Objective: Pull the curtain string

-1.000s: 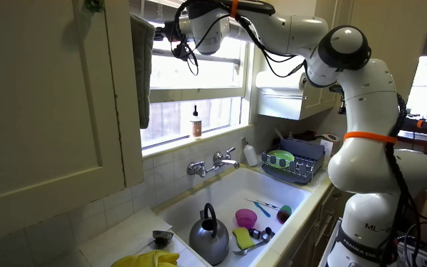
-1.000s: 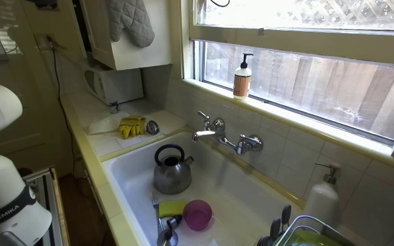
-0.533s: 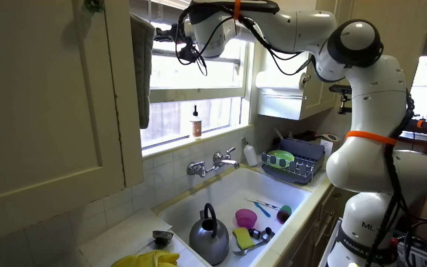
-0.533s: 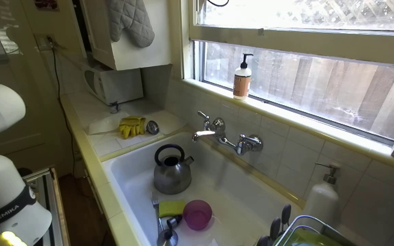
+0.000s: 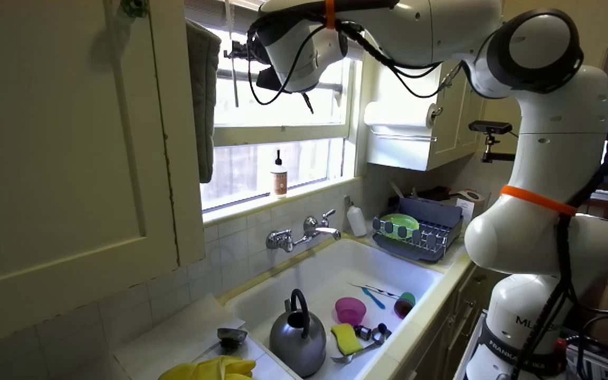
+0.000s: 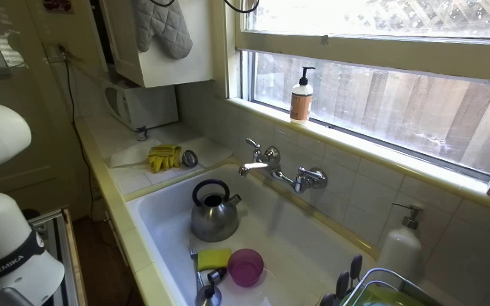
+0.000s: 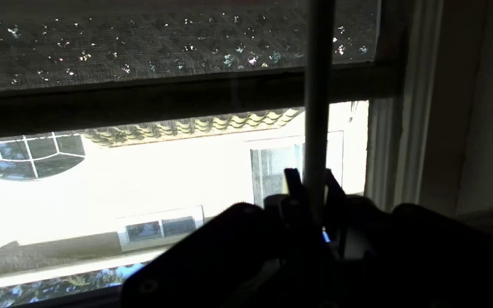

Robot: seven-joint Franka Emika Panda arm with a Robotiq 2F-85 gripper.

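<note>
fingers (image 7: 293,184) are drawn in to a slim gap in your wrist view, one on each side of the curtain string (image 7: 318,64), and they look closed on it. too dark in there to make out the actual contact tho, so i'm going by how narrow the gap is. the curtain string itself looks like a straight stiff rod btw. in an exterior view your gripper (image 5: 235,51) is up high in front of the window (image 5: 293,134), and you can see the curtain string run up above it and hang down below, leaning slightly, with its lower end in plain view.

your arm (image 5: 457,26) reaches across above the sink (image 6: 309,250). down in there you've got the kettle (image 6: 214,219) standing upright, plus the pink bowl (image 6: 246,267) with the yellow sponge (image 6: 213,259) just beside it. in both exterior views your soap bottle (image 6: 301,104) is upright on the sill (image 6: 368,146). you've also got yellow gloves (image 6: 165,158) lying on the counter (image 6: 130,180) next to the sink, and a grey oven mitt (image 6: 166,32) hanging against the side of the cabinet (image 6: 185,70).
</note>
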